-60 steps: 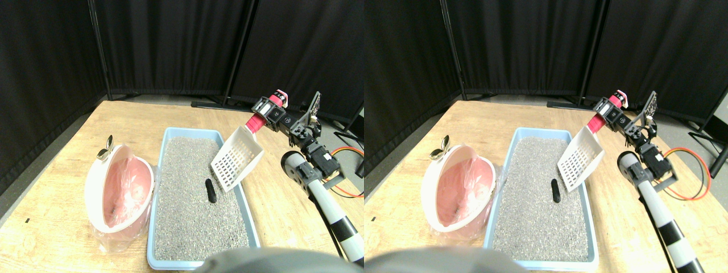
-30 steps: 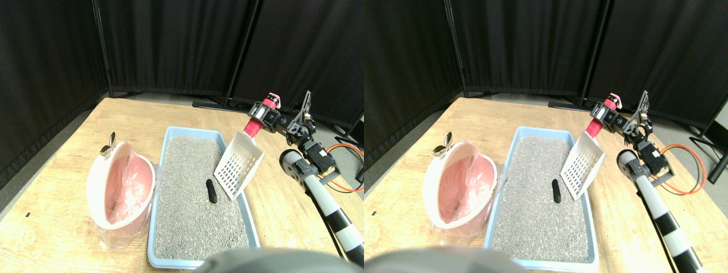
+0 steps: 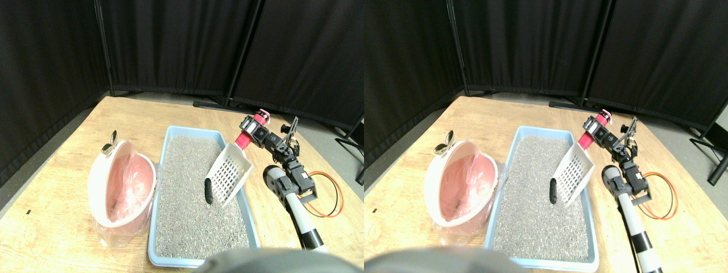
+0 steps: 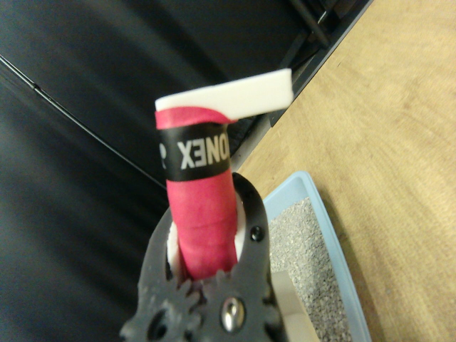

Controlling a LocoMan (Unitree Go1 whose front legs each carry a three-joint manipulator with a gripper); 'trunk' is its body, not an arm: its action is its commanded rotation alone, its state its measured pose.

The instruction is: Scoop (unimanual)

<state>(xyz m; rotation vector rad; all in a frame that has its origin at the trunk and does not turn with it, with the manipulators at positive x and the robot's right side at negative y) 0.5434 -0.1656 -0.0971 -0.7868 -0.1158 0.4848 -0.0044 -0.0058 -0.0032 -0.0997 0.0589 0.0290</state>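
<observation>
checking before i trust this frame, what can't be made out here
- Stereo pair view: whether the scoop touches the dark lump or the litter; its blade covers the contact edge.
- Stereo pair view: contents of the pink bin; crumpled liner hides them.
- Wrist view: the scoop's blade and the lump; the red handle and the tool block them.
- Wrist view: the litter tray is cut off by the edge.

We note the right manipulator (image 3: 287, 170): black servo blocks, grey rounded joint, black-and-white banded leg, orange cable loop (image 3: 329, 196); dark claw (image 4: 214, 285) frame with gear teeth, silver screw.
</observation>
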